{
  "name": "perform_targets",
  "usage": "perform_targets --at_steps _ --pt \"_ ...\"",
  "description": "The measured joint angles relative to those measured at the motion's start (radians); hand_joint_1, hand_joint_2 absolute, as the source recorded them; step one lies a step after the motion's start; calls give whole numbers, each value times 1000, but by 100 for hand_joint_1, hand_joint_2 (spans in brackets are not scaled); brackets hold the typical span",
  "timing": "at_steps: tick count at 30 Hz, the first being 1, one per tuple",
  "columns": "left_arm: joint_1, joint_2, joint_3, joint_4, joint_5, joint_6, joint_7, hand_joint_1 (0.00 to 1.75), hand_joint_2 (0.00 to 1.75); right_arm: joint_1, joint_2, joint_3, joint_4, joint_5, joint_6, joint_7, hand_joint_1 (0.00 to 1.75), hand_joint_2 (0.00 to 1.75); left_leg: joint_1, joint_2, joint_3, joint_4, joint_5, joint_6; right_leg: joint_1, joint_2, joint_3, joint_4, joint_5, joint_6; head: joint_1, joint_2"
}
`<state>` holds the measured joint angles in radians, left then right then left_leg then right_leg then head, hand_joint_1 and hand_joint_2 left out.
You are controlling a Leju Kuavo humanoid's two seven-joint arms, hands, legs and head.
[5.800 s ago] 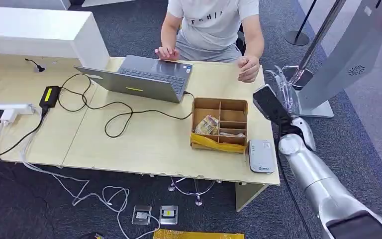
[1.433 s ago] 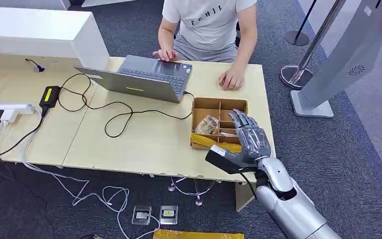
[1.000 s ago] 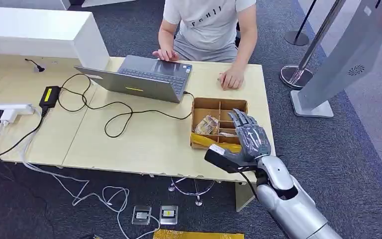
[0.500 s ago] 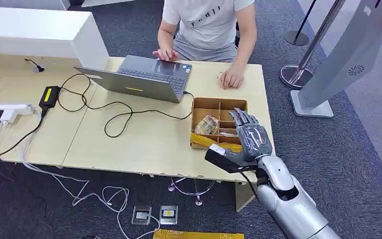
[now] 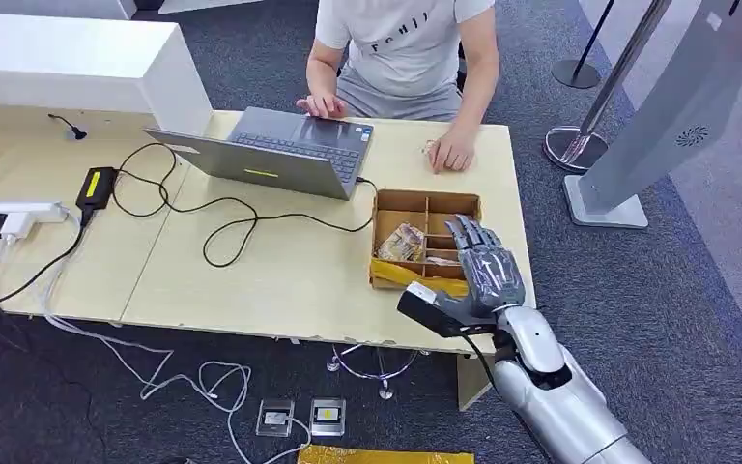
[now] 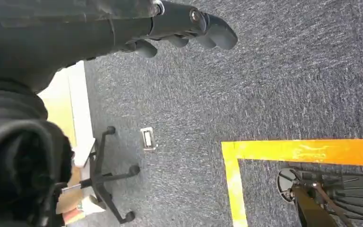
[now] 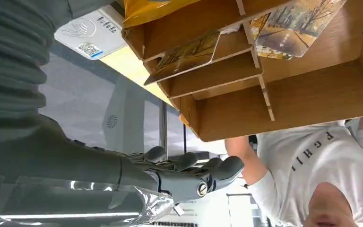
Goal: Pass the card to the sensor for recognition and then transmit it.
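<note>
My right hand (image 5: pixel 484 270) hovers, fingers spread and holding nothing, over the table's front right corner beside the cardboard divider box (image 5: pixel 426 205). The white card sensor (image 7: pixel 89 31) lies on the table next to the box; in the head view my hand covers it. Picture cards with yellow trees lie in the box's compartments: one (image 7: pixel 187 55) in a narrow slot, others (image 7: pixel 298 22) in a bigger one, the same stack (image 5: pixel 403 242) seen from above. My right hand's fingers (image 7: pixel 203 174) are apart from the box. My left hand (image 6: pixel 182 29) hangs over the carpet, holding nothing.
A person sits across the table, one hand (image 5: pixel 450 154) resting near the box, the other on the laptop (image 5: pixel 280 152). Black cables (image 5: pixel 222 228), a power brick (image 5: pixel 97 186) and a power strip (image 5: pixel 14 215) lie to the left. A grey kiosk (image 5: pixel 678 106) stands at the right.
My right arm swung in from beyond the table's right edge to above the sensor, where it has held almost still for the last second. The person's hand slid left along the table.
</note>
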<state>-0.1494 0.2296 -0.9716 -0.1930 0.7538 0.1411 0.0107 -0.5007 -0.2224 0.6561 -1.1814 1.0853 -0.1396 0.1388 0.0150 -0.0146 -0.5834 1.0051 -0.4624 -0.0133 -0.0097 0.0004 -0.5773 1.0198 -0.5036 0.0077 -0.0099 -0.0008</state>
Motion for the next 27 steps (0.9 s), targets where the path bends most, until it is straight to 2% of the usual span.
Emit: perform_targets --at_steps 15,27 --pt "0 0 -9 2 -1 0 0 0 0 -7 30 -5 108 15 -70 -27 0 175 0 0 0 0 0 0 0 0 0 0 0 0 0 0" --pt "0 0 -9 2 -1 1 0 0 0 -20 49 -5 179 18 -99 -48 0 175 0 0 0 0 0 0 0 0 0 0 0 0 0 0"
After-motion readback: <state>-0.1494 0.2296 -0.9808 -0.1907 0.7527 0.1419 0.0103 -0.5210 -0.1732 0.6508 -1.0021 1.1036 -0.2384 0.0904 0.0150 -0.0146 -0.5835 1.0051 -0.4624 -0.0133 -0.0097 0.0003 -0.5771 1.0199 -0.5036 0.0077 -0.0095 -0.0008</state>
